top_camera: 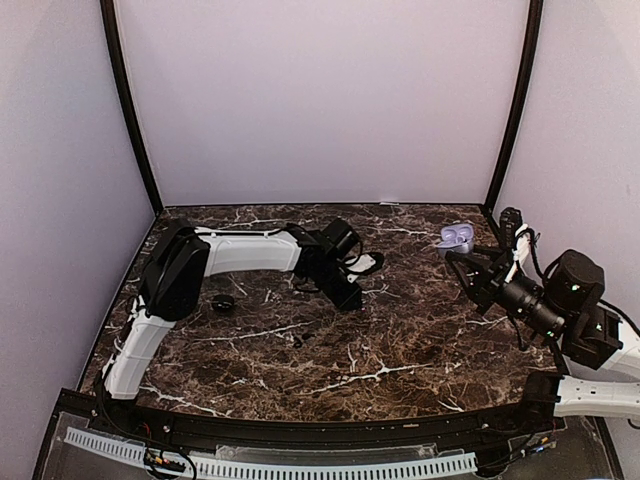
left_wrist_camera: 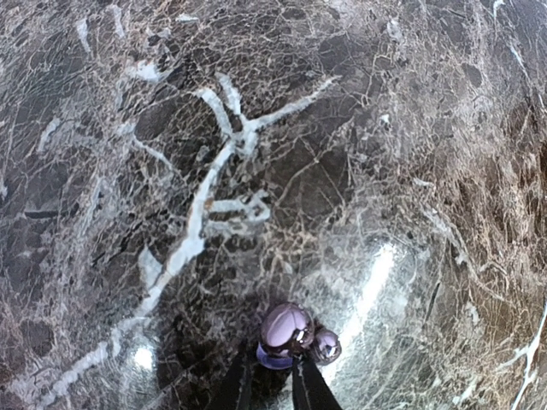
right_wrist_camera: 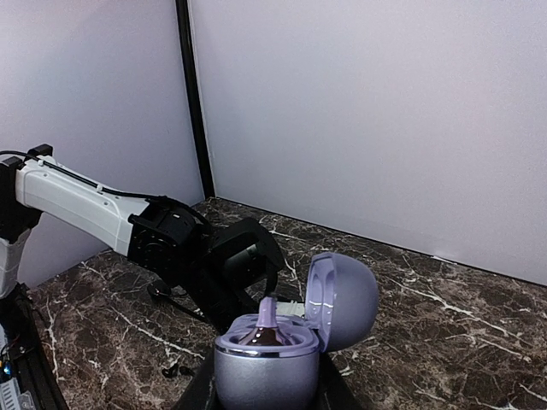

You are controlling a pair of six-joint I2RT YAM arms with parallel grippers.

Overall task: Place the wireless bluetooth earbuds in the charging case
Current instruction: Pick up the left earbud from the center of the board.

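bud on the table at the left gripper's tips, case well off to its right

a pale purple earbud (left_wrist_camera: pixel 286 329) is seen on the marble table at the tips of the left gripper (top_camera: pixel 348 292), whose fingers are still closing on it. how the bud's long axis lies cannot be told from the wrist view.

the charging case (right_wrist_camera: pixel 265 371) is clamped upright in the right gripper (right_wrist_camera: pixel 265 397), held off the table at the far right. its lid (right_wrist_camera: pixel 346 295) is swung open to the side away from the left arm, and a seated bud (right_wrist_camera: pixel 267 318) is seen in one socket.

the case lies to the right of the bud and well apart from it. the gap is judged to be closed best by the left arm, with the bud brought over the mouth from the side opposite the lid.
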